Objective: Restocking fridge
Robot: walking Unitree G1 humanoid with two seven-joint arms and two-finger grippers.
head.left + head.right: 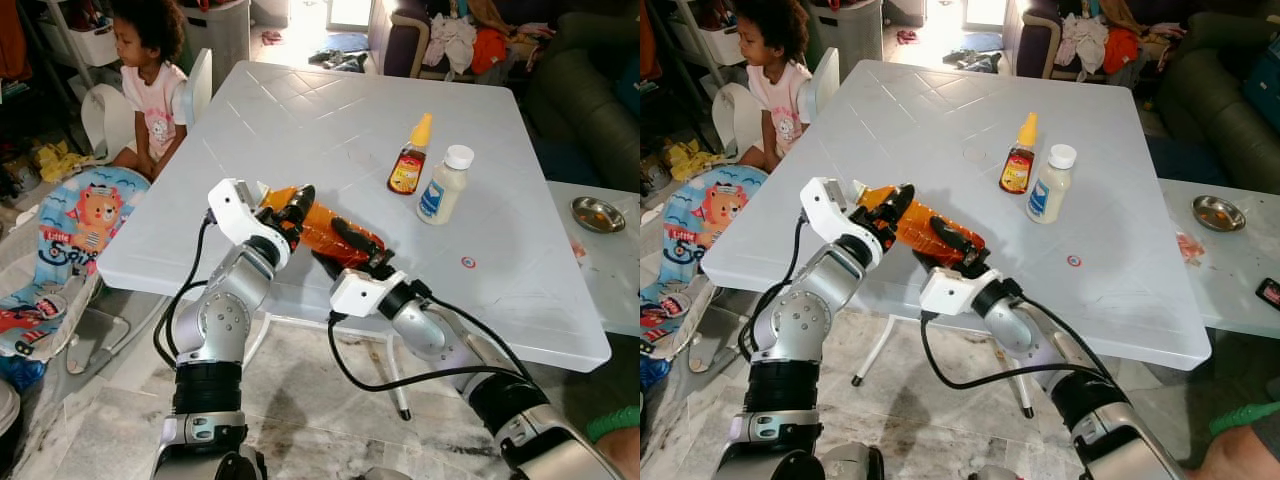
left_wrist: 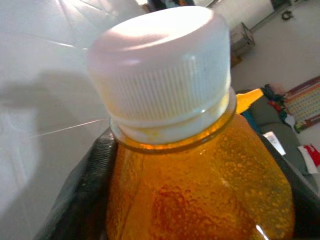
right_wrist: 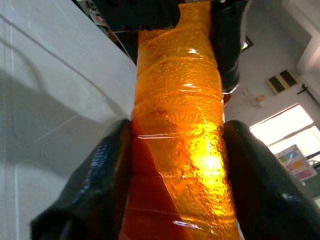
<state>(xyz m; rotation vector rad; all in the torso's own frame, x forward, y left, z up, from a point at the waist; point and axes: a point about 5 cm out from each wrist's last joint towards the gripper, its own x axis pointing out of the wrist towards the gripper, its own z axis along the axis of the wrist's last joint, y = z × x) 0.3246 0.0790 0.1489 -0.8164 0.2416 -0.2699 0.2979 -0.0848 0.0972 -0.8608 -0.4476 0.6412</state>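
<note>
Right wrist view shows my right fingers point(image 3: 105, 170) gripping the orange bottle point(image 1: 320, 228) mid-body, left fingers point(image 2: 82, 200) at its neck; I'd lift level.

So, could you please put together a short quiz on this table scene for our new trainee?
1. True or false: both the left gripper and the right gripper grip the orange bottle.
2. What colour is the cap of that bottle?
3. Which stands nearer the orange bottle: A) the small sauce bottle, B) the white bottle?

Key: 1 true; 2 white; 3 A.
</note>
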